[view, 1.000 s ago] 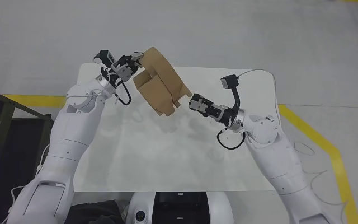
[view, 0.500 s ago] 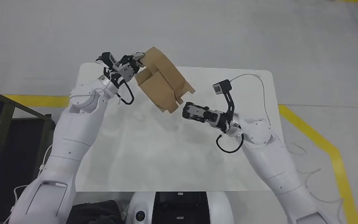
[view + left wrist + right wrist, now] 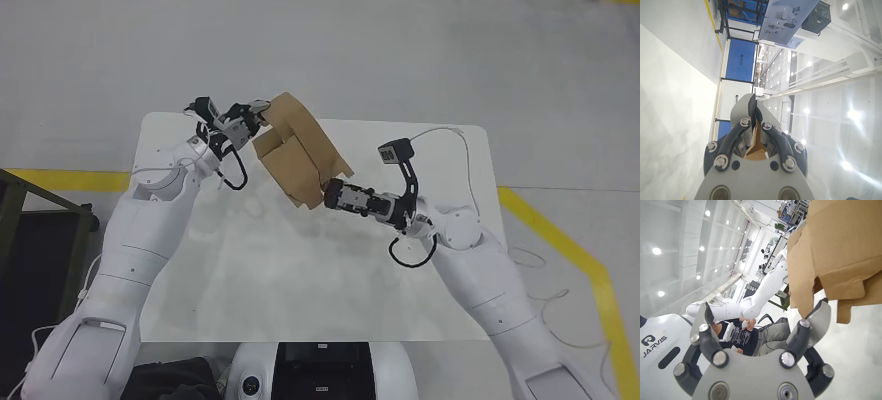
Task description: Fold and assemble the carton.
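A brown carton [image 3: 298, 150], partly folded with loose flaps, is held tilted above the far middle of the white table [image 3: 300, 280]. My left gripper [image 3: 262, 112] is shut on the carton's far upper edge; a strip of cardboard [image 3: 755, 139] shows clamped between its fingers. My right gripper [image 3: 327, 192] is open at the carton's near lower corner, one finger [image 3: 818, 310] up against the hanging flaps [image 3: 831, 275] and the other finger [image 3: 704, 313] standing wide of them.
The table's near half [image 3: 290, 300] is bare white surface. A yellow floor line [image 3: 560, 240] runs past the table on the right, and a dark rack [image 3: 30, 230] stands at the left edge.
My right gripper has moved left and toward the carton's lower corner, now touching it. The left gripper has shifted the carton slightly right.
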You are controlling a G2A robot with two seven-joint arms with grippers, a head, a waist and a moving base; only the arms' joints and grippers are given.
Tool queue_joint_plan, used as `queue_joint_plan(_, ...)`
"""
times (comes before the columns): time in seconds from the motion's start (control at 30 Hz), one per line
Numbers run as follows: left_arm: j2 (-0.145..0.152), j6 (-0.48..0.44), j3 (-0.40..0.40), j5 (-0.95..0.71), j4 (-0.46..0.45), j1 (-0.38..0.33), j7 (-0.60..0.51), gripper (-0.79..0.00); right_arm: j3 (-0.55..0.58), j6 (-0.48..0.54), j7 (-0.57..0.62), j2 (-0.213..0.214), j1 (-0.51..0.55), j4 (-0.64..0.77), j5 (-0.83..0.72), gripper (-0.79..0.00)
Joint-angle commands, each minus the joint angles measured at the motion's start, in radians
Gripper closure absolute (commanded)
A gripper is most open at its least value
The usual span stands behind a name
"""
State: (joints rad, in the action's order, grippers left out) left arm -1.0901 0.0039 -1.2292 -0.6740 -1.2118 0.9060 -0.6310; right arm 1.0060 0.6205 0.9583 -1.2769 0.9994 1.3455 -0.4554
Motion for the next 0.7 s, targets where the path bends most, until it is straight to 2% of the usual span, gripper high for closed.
queue_joint_plan(0.0, -0.001, 0.003, -0.002, 0.003, 0.001, 0.0, -0.002, 0.0, 0.001, 0.01, 0.003, 0.0, -0.006, -0.007, 0.0, -0.785)
queue_joint_plan(0.23, -0.004, 0.024, -0.011, -0.009, 0.006, -0.003, -0.017, 0.0, 0.007, 0.02, 0.019, 0.0, -0.017, -0.034, -0.014, -0.785)
queue_joint_plan(0.67, -0.016, 0.052, -0.007, -0.03, 0.019, -0.02, -0.023, 0.0, -0.052, 0.03, 0.09, -0.02, -0.054, -0.101, -0.111, -0.785)
